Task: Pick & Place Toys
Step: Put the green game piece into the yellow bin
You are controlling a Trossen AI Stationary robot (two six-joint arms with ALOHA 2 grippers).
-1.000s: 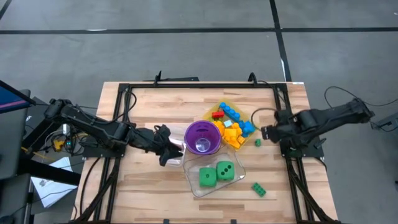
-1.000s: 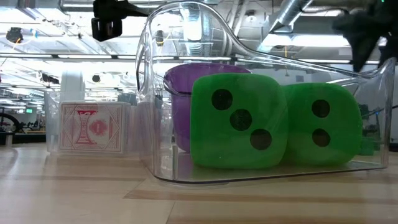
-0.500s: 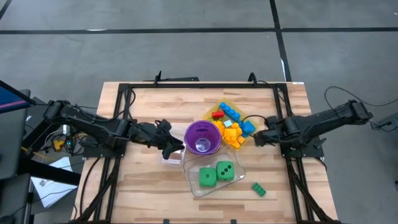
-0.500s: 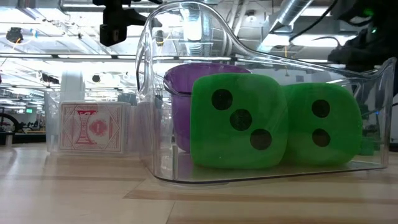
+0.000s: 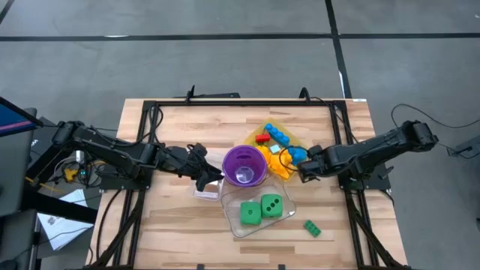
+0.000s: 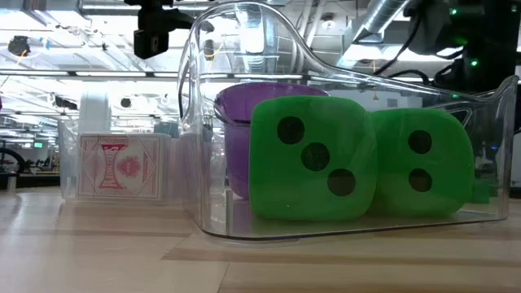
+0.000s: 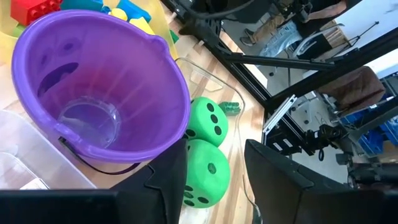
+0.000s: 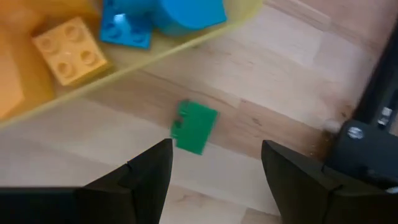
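Observation:
Many toys, blue, yellow, orange and red bricks (image 5: 281,150), lie in a yellow tray (image 8: 155,53) at the table's middle right. A small green brick (image 8: 194,127) lies flat on the wood just outside the tray. My right gripper (image 8: 216,149) hangs open above that brick, fingers pointing down, one on either side of it. It hides the brick in the high view (image 5: 302,172). Two green dice (image 5: 261,209) sit in a clear tub (image 5: 232,225). My left gripper (image 5: 212,178) stands open beside the purple cup (image 5: 244,165), on its left, nothing between its fingers (image 7: 214,155).
Another green brick (image 5: 312,229) lies on the wood near the front right. A small clear box with a card pack (image 6: 118,167) stands left of the tub, under my left gripper. The black frame rails (image 5: 345,135) run along the table's sides.
My right gripper has come down and moved toward the table's left, from beside the tray to right over the small green brick, tipping to point more steeply down. Its fingers have stayed apart. The toys have not moved.

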